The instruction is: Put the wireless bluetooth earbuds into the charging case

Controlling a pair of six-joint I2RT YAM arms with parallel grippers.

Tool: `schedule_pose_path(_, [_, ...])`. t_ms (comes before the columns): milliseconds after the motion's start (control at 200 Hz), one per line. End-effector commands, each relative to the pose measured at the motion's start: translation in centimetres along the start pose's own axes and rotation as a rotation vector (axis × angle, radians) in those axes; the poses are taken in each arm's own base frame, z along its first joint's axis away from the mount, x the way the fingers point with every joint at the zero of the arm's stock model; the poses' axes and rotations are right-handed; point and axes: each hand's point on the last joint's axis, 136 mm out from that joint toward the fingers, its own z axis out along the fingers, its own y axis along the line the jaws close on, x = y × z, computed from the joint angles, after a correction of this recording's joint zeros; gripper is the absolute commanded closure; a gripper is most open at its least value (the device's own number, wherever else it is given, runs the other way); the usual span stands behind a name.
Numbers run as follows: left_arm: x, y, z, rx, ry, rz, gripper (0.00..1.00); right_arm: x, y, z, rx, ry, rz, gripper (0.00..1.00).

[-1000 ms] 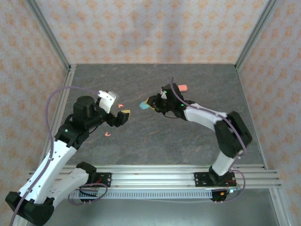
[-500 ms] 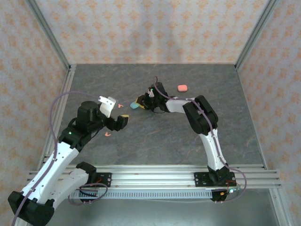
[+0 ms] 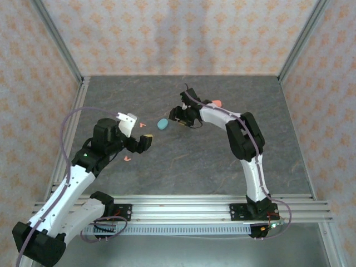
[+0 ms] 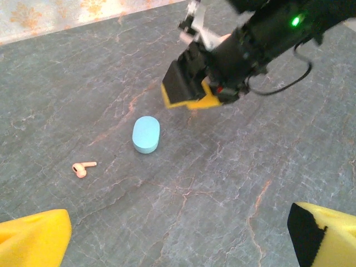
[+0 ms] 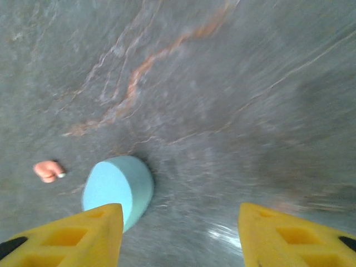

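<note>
The teal-blue oval case (image 3: 162,123) lies flat on the grey table, also seen in the left wrist view (image 4: 146,134) and the right wrist view (image 5: 117,189). My right gripper (image 3: 179,115) hovers just right of it, open and holding nothing; its yellow fingers (image 5: 72,236) stand wide apart with the case beside the left one. One coral-pink earbud (image 3: 143,124) lies left of the case (image 4: 82,167) (image 5: 49,171), a second one (image 3: 127,159) nearer to me. My left gripper (image 3: 139,131) is open above the table, left of the case.
A coral-pink oval case (image 3: 217,103) sits at the back, partly behind the right arm. The right gripper (image 4: 189,89) reaches across the top of the left wrist view. Patterned walls and metal frame rails enclose the table.
The right gripper carried the teal case leftward, set it on the table, let go and drew back a little to the right. The left arm barely shifted.
</note>
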Motion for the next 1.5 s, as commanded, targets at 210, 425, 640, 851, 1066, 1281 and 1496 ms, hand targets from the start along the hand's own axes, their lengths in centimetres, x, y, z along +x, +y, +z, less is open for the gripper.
schedule_pose_path(210, [-1.9, 2.0, 0.5, -0.09, -0.076, -0.057, 0.0, -6.4, -11.5, -9.2, 0.59, -0.055, -0.19, 0.33])
schedule_pose_path(425, [-1.4, 1.8, 1.0, -0.071, -0.051, -0.046, 0.0, -9.6, -17.0, -8.8, 0.666, -0.006, -0.131, 0.27])
schedule_pose_path(640, [-1.0, 1.7, 1.9, -0.054, -0.015, -0.035, 0.0, -11.6, -19.6, -7.8, 0.68, -0.003, -0.104, 0.16])
schedule_pose_path(851, [-1.0, 1.8, 2.4, -0.054, 0.005, -0.021, 0.0, -12.2, -20.9, -5.7, 0.62, 0.033, -0.077, 0.08])
schedule_pose_path(1066, [-0.8, 1.9, 2.7, -0.055, 0.018, -0.022, 0.0, -11.9, -20.6, -3.6, 0.553, 0.058, -0.085, 0.1])
schedule_pose_path(1281, [-0.7, 1.9, 2.7, -0.057, 0.024, -0.018, 0.0, -11.2, -20.9, -2.6, 0.536, 0.09, -0.082, 0.2])
schedule_pose_path(1496, [-0.6, 2.0, 2.4, -0.062, 0.028, -0.042, 0.0, -10.3, -20.2, -2.7, 0.493, 0.133, -0.077, 0.38])
